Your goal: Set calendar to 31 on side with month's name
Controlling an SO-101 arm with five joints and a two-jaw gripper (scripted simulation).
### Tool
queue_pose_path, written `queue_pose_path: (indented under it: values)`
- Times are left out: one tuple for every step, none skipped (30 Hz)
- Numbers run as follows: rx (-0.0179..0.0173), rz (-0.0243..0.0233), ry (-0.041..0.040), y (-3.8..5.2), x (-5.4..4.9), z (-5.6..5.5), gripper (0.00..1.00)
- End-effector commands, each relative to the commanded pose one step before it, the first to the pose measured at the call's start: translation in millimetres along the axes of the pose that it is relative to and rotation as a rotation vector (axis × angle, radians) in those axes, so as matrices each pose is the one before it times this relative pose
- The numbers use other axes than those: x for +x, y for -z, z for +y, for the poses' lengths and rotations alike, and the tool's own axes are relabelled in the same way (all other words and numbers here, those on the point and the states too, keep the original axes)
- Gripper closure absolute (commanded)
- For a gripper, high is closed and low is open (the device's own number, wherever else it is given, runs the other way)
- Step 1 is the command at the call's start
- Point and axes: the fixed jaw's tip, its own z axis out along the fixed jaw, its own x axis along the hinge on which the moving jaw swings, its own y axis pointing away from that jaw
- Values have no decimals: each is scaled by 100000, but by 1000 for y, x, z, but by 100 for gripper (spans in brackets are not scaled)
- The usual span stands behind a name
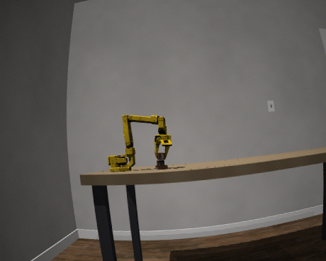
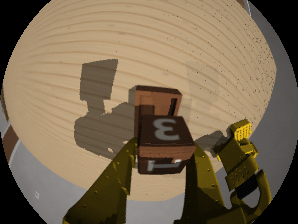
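Observation:
In the wrist view my gripper [image 2: 162, 152] is shut on a dark brown calendar cube [image 2: 164, 141]. The cube's top face shows a white 3 and its near face shows a 1. Just beyond it the reddish-brown tray [image 2: 157, 98] shows its wall and rim; the second cube is hidden from me. In the exterior view the yellow arm reaches down over the table, and the gripper [image 1: 161, 156] holds the cube [image 1: 161, 155] slightly above the small dark tray [image 1: 161, 165] on the table top.
The wooden table [image 1: 237, 166] [image 2: 153, 30] stretches far to the right. The arm's base [image 1: 118, 163] stands left of the tray near the table's left end. The table's front edge lies close to the tray.

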Motion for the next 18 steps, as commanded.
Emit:
queue_pose_path:
  values:
    - [-6141, -2306, -1280, 21373, -2301, 4847, 100]
    - [0, 1, 19, 1474, 114, -189, 100]
    - [0, 0, 16, 1147, 92, -159, 100]
    - [0, 0, 13, 832, 70, -122, 100]
    - [0, 0, 6, 546, 47, -78, 100]
    - [0, 0, 6, 298, 23, -50, 100]
    - [0, 0, 0, 121, 9, -17, 100]
    - [0, 0, 0, 18, 6, 1, 100]
    - [0, 0, 0, 0, 0, 0, 100]
    - [0, 0, 0, 0, 0, 0, 100]
    - [1, -2, 0, -4, -4, -2, 100]
    - [0, 0, 0, 0, 0, 0, 100]
    - [0, 0, 0, 0, 0, 0, 100]
    - [0, 0, 0, 0, 0, 0, 100]
    - [0, 0, 0, 0, 0, 0, 100]
    - [0, 0, 0, 0, 0, 0, 100]
    - [0, 0, 0, 0, 0, 0, 100]
    - [0, 0, 0, 0, 0, 0, 100]
